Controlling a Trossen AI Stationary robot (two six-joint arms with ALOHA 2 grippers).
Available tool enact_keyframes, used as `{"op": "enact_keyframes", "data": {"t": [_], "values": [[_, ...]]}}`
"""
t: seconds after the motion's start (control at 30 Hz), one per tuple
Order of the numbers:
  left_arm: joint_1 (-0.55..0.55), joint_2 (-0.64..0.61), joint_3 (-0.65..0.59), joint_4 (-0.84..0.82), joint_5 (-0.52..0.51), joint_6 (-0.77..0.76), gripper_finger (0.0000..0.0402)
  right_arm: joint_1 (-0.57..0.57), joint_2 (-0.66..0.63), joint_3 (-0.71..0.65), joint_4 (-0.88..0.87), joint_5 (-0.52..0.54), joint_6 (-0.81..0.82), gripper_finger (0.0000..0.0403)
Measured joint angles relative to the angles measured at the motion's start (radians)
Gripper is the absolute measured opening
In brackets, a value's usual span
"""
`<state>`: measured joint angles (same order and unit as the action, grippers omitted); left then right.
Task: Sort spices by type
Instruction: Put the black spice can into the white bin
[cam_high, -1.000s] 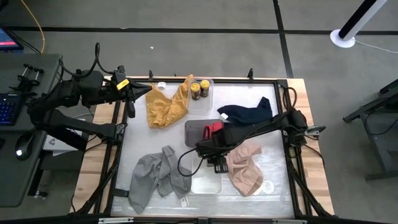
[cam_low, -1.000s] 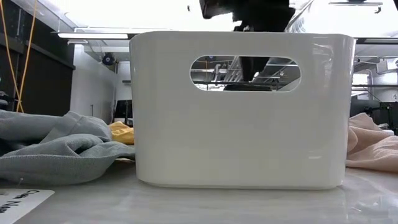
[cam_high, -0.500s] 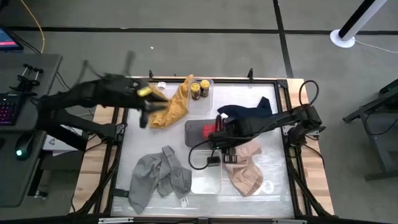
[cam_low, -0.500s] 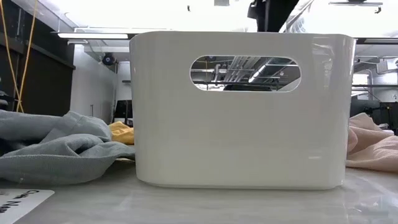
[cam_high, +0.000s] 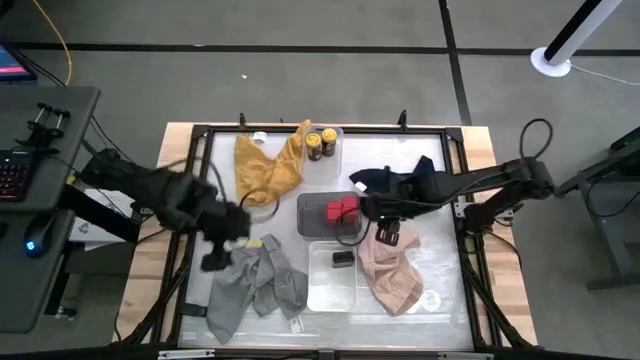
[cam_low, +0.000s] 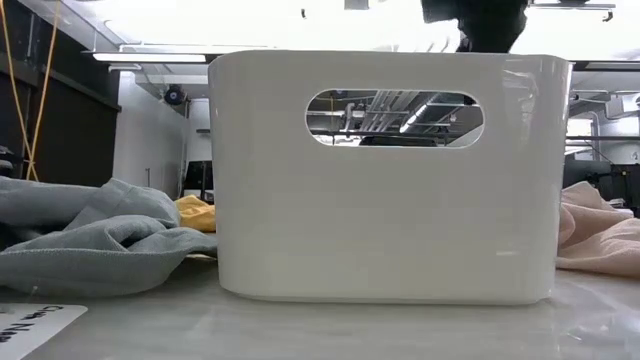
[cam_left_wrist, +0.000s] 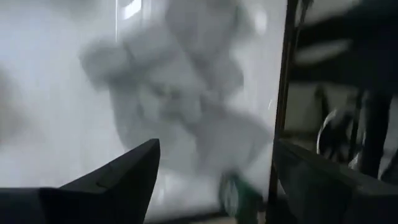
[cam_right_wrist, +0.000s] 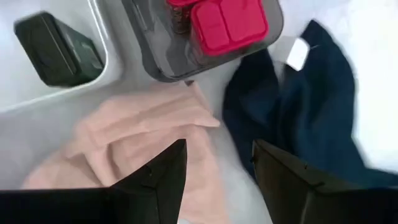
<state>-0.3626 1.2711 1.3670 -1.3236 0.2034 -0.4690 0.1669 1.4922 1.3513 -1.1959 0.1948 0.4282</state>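
Left gripper (cam_high: 222, 245) hangs over the grey cloth (cam_high: 255, 285), fingers spread and empty; right gripper (cam_high: 388, 228) is above the pink cloth (cam_high: 392, 268), fingers apart too. Red tins (cam_high: 341, 209) share the grey tray (cam_high: 312, 212), one black tin (cam_high: 343, 259) lies in the white bin (cam_high: 331, 290), yellow-lidded jars (cam_high: 320, 142) stand at the far edge
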Motion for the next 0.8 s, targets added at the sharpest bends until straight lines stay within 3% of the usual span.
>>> {"op": "enact_keyframes", "data": {"t": [0.1,0.3,0.43,0.6,0.8], "values": [[-0.138,0.021,0.000,-0.097,-0.032,-0.102,0.0300,0.002,-0.071,-0.108,0.110,-0.012,0.052,0.0179],[-0.441,0.085,-0.035,-0.050,-0.207,-0.254,0.0299,0.005,-0.126,-0.207,0.235,-0.008,0.091,0.0179],[-0.598,0.139,-0.091,-0.010,-0.196,-0.363,0.0299,0.005,-0.126,-0.210,0.240,-0.008,0.068,0.0179],[-0.708,0.177,-0.150,0.099,-0.161,-0.507,0.0299,0.005,-0.126,-0.210,0.244,-0.008,0.041,0.0179],[-0.751,0.181,-0.229,0.229,-0.130,-0.661,0.0298,0.005,-0.126,-0.210,0.244,-0.008,0.040,0.0179]]}}
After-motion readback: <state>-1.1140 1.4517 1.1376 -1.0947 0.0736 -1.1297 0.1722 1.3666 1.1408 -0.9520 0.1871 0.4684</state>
